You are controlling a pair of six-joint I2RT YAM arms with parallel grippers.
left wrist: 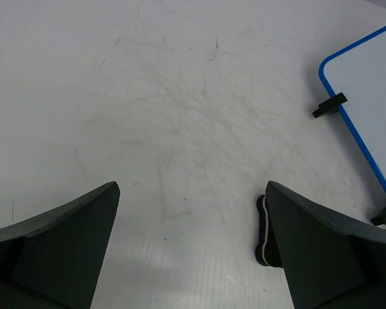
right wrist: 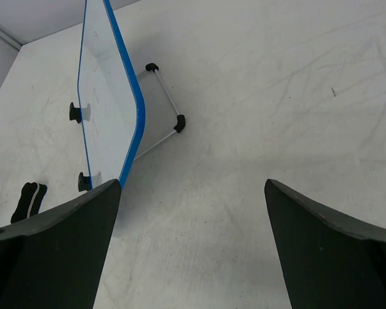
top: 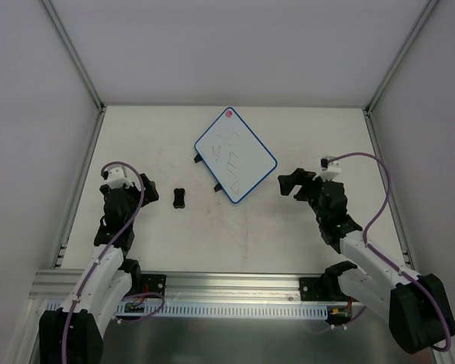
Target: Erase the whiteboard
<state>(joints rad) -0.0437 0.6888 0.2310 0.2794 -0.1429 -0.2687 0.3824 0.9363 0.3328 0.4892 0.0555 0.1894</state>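
The whiteboard (top: 235,155) has a thin blue frame and a pink-red dot at its far corner. It stands turned like a diamond at the table's middle, with faint marks on it. It is propped on a wire stand (right wrist: 162,87). It also shows in the left wrist view (left wrist: 373,77) and the right wrist view (right wrist: 106,90). A small black bone-shaped eraser (top: 179,198) lies left of the board. My left gripper (top: 152,191) is open and empty just left of the eraser (left wrist: 264,233). My right gripper (top: 292,184) is open and empty just right of the board.
Black tabs (left wrist: 329,105) stick out from the board's left edge. The scuffed white tabletop (top: 235,235) is walled by a metal frame with panels on three sides. An aluminium rail (top: 227,292) runs along the near edge by the arm bases.
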